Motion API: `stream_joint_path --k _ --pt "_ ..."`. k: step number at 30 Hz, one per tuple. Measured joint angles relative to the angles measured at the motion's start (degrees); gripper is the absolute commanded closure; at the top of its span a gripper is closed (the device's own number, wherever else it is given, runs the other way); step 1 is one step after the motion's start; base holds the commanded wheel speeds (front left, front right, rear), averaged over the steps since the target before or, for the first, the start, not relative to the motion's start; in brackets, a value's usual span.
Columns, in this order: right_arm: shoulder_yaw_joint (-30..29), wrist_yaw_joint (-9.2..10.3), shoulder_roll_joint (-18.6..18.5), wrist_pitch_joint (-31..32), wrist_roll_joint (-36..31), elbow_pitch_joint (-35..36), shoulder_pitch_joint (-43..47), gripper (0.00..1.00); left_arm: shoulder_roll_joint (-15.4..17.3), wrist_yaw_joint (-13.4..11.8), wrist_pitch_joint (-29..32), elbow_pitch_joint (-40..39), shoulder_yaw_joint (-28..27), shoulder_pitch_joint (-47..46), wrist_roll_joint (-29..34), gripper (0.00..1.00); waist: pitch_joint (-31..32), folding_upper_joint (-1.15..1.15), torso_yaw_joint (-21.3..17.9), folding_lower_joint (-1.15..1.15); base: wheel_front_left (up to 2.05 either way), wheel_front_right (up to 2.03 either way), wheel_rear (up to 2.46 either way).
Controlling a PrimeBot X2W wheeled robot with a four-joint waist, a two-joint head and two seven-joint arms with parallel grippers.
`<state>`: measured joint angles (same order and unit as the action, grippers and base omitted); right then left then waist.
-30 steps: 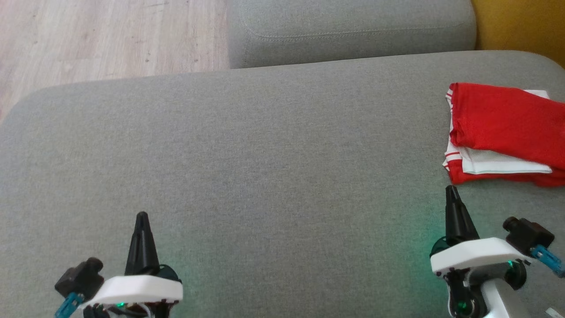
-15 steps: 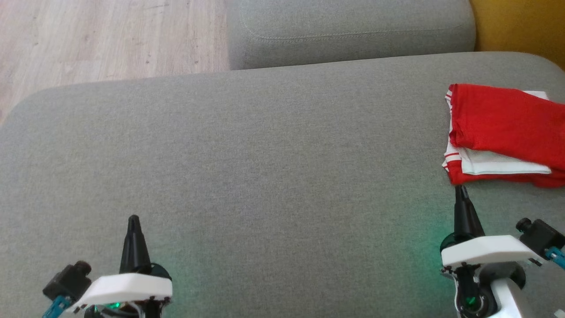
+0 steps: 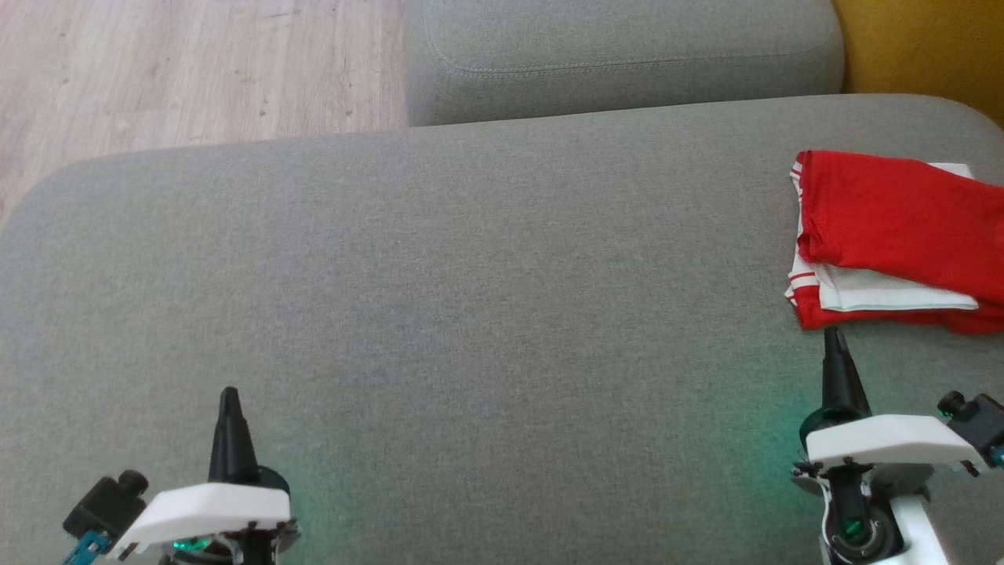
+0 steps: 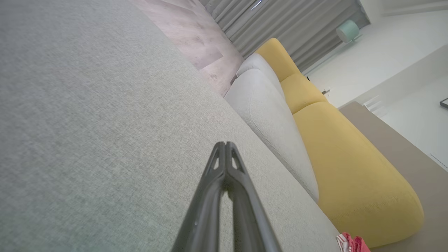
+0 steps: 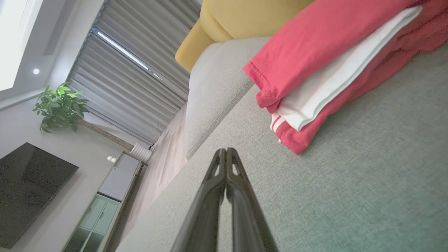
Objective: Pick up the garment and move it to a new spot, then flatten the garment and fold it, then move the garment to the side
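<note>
grey sofa seat spreads under both arms, with a wooden floor past its far edge, a grey cushion behind it and a yellow cushion at the far right. the left gripper is over bare fabric, its two dark fingers pressed together into a single point, with nothing between them. the right gripper has its fingers pressed together as well and holds nothing. the folded garment – red, with a white layer and white stripes at one edge – lies on the seat just ahead of the right gripper's tip and a little to its right, near but not touching. it is well apart from the left gripper, far off to that one's right. in the right wrist view the garment's folded edge sits just past the closed fingertips, up and to their right; in the left wrist view a small red corner shows far from the tips, at the lower right.
</note>
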<state>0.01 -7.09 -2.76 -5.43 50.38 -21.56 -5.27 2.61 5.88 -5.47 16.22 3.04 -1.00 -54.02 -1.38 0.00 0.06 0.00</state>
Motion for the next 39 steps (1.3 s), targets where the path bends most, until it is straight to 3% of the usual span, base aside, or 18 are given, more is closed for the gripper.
stream_joint_path --k 39 --pt "-4.04 0.0 0.0 6.33 23.5 3.0 0.06 1.0 0.0 0.67 6.49 -0.05 -4.22 -1.13 -21.4 1.0 0.69 0.0 -0.03 0.0 0.0 0.0 0.0"
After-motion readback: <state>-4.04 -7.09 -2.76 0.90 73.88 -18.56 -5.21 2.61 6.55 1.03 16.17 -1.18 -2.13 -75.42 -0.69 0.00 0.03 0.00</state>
